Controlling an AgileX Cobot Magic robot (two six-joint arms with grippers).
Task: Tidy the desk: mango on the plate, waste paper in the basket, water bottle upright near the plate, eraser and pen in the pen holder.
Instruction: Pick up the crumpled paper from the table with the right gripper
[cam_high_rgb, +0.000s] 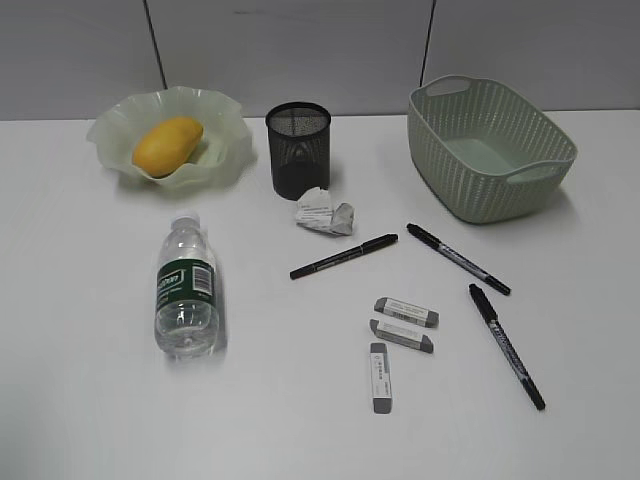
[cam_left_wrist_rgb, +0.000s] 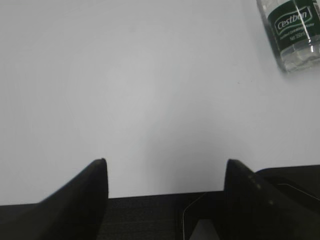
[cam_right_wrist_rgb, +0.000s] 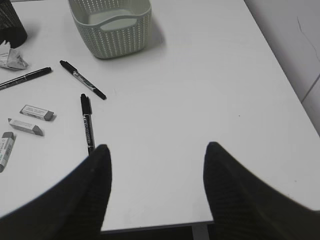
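The yellow-orange mango (cam_high_rgb: 167, 144) lies in the ruffled pale green plate (cam_high_rgb: 228, 118) at the back left of the desk (cam_high_rgb: 90, 400). The water bottle (cam_high_rgb: 186, 288) lies on its side in front of the plate; its label end (cam_left_wrist_rgb: 294, 27) shows at the top right of the left wrist view. The waste paper (cam_high_rgb: 324, 212) sits just in front of the black mesh pen holder (cam_high_rgb: 298, 148). Three pens (cam_high_rgb: 345, 256) (cam_high_rgb: 457, 258) (cam_high_rgb: 506, 343) and three erasers (cam_high_rgb: 406, 311) (cam_high_rgb: 401, 335) (cam_high_rgb: 380, 376) lie loose. The basket (cam_high_rgb: 487, 145) stands at the back right. My left gripper (cam_left_wrist_rgb: 165, 162) and right gripper (cam_right_wrist_rgb: 157, 147) are both open and empty over bare desk.
The right wrist view shows the desk's near edge (cam_right_wrist_rgb: 155, 226) below the fingers and its right edge (cam_right_wrist_rgb: 280, 60) next to a wall. A grey wall stands behind the desk. Neither arm shows in the exterior view.
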